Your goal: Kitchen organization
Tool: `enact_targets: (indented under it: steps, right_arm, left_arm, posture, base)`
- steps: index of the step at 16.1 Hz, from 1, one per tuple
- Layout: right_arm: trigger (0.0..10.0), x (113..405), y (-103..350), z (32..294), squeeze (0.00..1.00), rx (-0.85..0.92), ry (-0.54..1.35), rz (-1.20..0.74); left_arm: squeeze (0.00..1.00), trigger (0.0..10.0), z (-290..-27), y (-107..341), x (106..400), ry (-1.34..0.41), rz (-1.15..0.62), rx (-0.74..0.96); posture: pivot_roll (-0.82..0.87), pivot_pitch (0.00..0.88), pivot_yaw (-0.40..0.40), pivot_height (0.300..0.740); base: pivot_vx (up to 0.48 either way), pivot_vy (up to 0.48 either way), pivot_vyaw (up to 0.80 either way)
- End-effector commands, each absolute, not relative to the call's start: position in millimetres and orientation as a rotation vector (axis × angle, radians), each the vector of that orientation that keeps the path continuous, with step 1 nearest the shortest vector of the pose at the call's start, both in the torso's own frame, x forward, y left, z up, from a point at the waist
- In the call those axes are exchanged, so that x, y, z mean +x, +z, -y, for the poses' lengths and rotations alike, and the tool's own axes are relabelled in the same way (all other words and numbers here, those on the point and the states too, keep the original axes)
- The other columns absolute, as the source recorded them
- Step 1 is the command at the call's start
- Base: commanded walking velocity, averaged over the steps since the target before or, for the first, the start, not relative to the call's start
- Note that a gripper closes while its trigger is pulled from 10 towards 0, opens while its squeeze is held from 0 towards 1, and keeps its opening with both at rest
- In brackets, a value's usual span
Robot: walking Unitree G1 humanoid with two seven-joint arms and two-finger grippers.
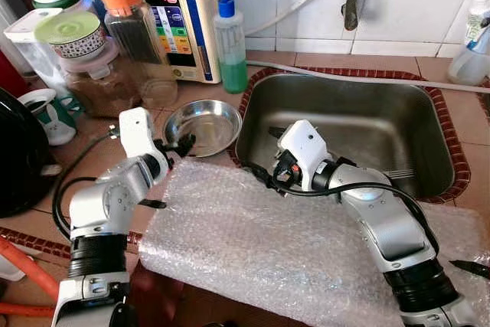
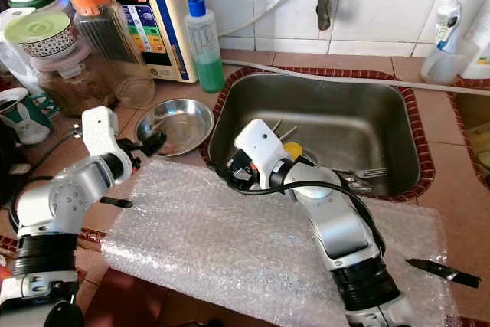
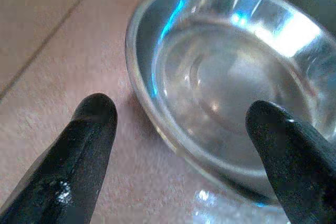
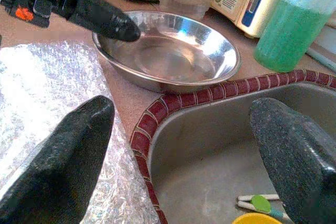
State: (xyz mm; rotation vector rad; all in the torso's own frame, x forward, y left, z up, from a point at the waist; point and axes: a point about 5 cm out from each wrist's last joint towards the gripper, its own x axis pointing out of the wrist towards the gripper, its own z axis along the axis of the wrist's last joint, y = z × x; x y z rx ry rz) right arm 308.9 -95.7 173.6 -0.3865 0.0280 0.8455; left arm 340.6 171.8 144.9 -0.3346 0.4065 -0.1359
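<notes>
A shiny steel bowl (image 1: 203, 124) sits on the tiled counter just left of the sink (image 1: 360, 116). My left gripper (image 3: 184, 145) is open at the bowl's near-left rim, one finger (image 3: 89, 145) outside on the tile and the other (image 3: 289, 150) over the bowl. My right gripper (image 4: 184, 150) is open above the sink's left rim, pointing toward the bowl (image 4: 168, 51). A sheet of bubble wrap (image 1: 253, 243) lies on the counter in front of both arms. The sink holds a fork (image 2: 371, 172), chopsticks and a yellow item (image 2: 292, 150).
A green soap bottle (image 1: 230, 44), jars (image 1: 134, 21) and a water purifier (image 1: 176, 5) stand behind the bowl. A faucet (image 1: 352, 5) hangs over the sink. A black appliance (image 1: 19, 151) and a mug (image 1: 46, 112) stand at left. A dark blade-like object (image 2: 444, 272) lies at right.
</notes>
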Motion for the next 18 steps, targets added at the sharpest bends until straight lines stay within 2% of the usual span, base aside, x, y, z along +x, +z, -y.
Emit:
enact_targets:
  steps: [1, 4, 6, 18]
  right_arm:
    - [10.0, 307.6, 175.4, 91.5, 0.00, -0.391, 0.863, -0.013]
    - [10.0, 307.6, 175.6, 90.7, 0.00, -0.388, 0.863, -0.012]
    - [10.0, 307.3, 175.4, 90.5, 0.00, -0.385, 0.866, -0.012]
    - [10.0, 309.1, 185.5, 86.9, 0.00, -0.351, 0.873, 0.046]
  left_arm:
    - [0.00, 10.0, -176.5, 136.8, 337.9, -0.109, -0.445, -0.324]
    - [0.00, 10.0, -179.1, 131.9, 336.5, -0.102, -0.454, -0.333]
    - [0.00, 0.0, -178.4, 130.8, 335.2, -0.112, -0.454, -0.359]
    - [0.00, 0.0, -185.3, 134.7, 338.6, -0.060, -0.403, -0.391]
  posture:
    - [-0.22, 0.098, 0.141, 0.740]
    - [-0.22, 0.100, 0.144, 0.740]
    - [-0.22, 0.099, 0.145, 0.740]
    - [-0.21, 0.090, 0.142, 0.740]
  base:
    - [0.000, 0.000, 0.00]
    - [0.000, 0.000, 0.00]
    - [0.000, 0.000, 0.00]
    - [0.000, 0.000, 0.00]
